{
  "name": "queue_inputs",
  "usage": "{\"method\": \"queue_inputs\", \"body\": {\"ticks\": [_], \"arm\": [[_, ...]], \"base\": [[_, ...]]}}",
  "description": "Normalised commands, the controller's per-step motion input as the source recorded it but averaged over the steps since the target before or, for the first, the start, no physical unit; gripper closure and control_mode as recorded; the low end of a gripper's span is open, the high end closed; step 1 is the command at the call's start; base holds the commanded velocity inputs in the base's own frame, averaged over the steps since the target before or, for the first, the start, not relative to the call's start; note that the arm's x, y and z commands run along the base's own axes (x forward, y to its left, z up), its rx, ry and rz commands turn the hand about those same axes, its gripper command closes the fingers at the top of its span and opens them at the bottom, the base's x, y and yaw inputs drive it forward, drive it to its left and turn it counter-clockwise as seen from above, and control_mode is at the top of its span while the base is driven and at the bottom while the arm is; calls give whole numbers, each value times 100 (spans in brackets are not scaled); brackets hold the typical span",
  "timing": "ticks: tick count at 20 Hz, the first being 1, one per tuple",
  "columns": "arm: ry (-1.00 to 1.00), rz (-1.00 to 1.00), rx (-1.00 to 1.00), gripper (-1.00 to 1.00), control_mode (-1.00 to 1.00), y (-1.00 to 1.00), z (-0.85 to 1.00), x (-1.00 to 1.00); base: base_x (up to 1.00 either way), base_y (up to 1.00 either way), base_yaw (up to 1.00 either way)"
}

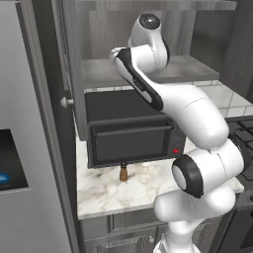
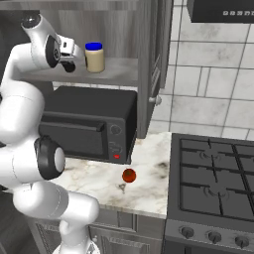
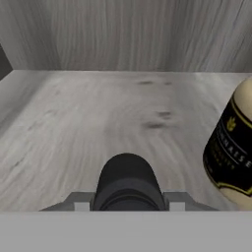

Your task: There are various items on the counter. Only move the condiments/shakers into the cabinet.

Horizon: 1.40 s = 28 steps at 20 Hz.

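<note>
The small black shaker [image 3: 127, 181] is gripped low between the fingers [image 3: 173, 200], which are drawn in narrow around it. It is held just above the shelf [image 3: 98, 123] inside the cabinet [image 2: 149, 59]. In the hand view only its rounded dark top can be made out.

The blue-lidded jar [image 2: 94, 57] is already parked on that same shelf, just to one side of the held shaker, near but not touching as far as can be told.

The slim wooden shaker [image 1: 123, 173] is left upright on the table [image 1: 148, 185], right in front of the toaster oven [image 1: 133, 133]. The little red tomato thing [image 2: 129, 175] sits further along the table and isn't meant to be moved anyway.

Handling-wise, the black shaker is probably light, rigid and a bit slick, so a grip around the body below the cap seems right, and it should be set down flat rather than dropped.

The wooden one looks light and stiff too, but it's thin and tall, so it could be tipped easily. It'd best be taken around the middle of the body, fingers either side. Not much room is left by the oven front behind it, so that's something to be watched.
</note>
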Motion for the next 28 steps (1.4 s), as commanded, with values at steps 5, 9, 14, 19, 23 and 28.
{"method": "queue_inputs", "body": {"ticks": [5,9,14,19,23,28], "arm": [[1,0,0,-100,-100,0,-1,20],[0,0,-1,-100,-100,0,-1,19],[0,0,-2,-100,-100,0,-3,27],[-15,0,-10,-100,-100,0,0,12],[-38,0,-18,-100,-100,4,0,-26],[-46,0,-24,-100,-100,9,0,-43]], "base": [[0,0,0],[0,0,0],[0,0,0],[0,0,0],[0,0,0],[0,0,0]]}}
